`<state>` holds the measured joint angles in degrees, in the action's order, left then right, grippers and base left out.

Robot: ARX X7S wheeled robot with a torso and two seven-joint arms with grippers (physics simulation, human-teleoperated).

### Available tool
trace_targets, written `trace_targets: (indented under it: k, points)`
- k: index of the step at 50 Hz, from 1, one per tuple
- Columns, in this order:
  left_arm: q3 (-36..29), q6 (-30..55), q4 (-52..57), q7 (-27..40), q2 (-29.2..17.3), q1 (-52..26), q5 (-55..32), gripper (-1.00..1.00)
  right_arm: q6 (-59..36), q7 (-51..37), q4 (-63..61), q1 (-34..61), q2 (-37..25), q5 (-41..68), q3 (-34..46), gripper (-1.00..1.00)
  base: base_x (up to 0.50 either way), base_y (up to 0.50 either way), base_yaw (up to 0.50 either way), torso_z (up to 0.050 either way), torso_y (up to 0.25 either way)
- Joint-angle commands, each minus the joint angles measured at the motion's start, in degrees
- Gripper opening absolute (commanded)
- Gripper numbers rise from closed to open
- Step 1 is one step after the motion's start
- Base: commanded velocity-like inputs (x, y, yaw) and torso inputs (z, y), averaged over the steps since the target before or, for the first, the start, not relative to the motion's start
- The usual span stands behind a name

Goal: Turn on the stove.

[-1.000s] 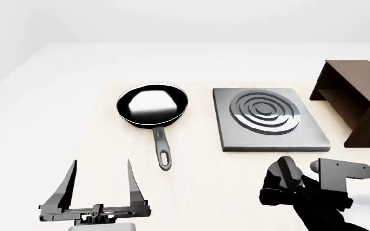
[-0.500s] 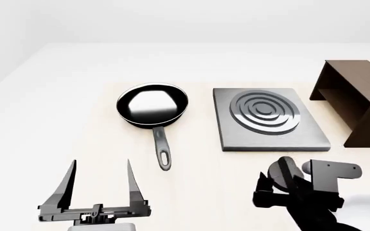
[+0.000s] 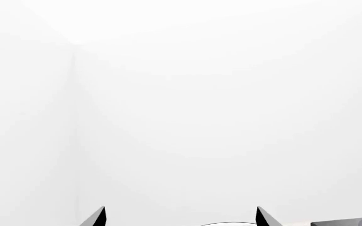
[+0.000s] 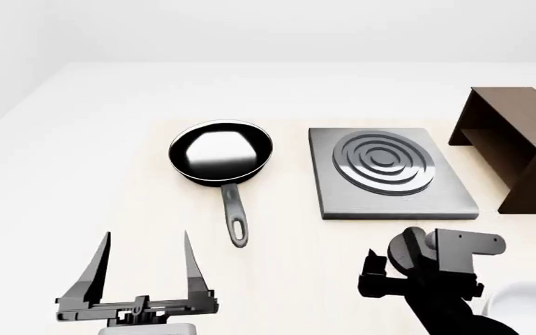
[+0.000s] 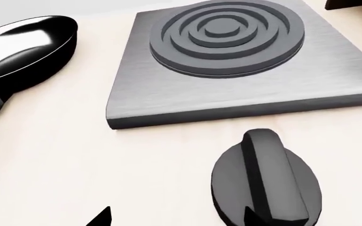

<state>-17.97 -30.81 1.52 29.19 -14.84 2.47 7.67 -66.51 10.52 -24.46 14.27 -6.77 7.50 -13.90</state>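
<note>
Pale matte tabletop (image 4: pixel 109 153) carries the brushed-grey square stove (image 4: pixel 391 174), its round black ridged knob (image 5: pixel 267 182) (glossy) near the right gripper (image 5: pixel 175 217), spread wide; left gripper (image 4: pixel 145 262) also wide, well apart.

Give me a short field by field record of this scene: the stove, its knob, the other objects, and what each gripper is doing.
stove: flat square grey metal slab with raised concentric burner rings
knob: small black round knob with a ridge, on the table in front of the slab, apart from it
right gripper: low over the table, close to the knob; only fingertips visible
left gripper: open, holding nothing, near the table's front edge
pan: black frying pan, left of the stove, handle toward the robot
box: brown wooden box, right of the stove
</note>
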Motion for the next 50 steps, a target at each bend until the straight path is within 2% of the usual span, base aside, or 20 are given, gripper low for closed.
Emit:
trace_targets:
  k: [1, 50]
  points:
    - [-0.3, -0.1, -0.3, 0.3, -0.2, -0.2, 0.0, 1.00, 2.7, -0.6, 4.0, 0.4, -0.3, 0.0, 0.2, 1.00, 0.00, 0.00, 0.00, 0.000, 0.000]
    - [-1.3, 0.6, 0.2, 1.3, -0.9, -0.5, -0.1, 1.00, 6.0, -3.2, 11.3, 3.3, -2.1, 1.6, -3.2, 1.00, 0.00, 0.00, 0.00, 0.000, 0.000]
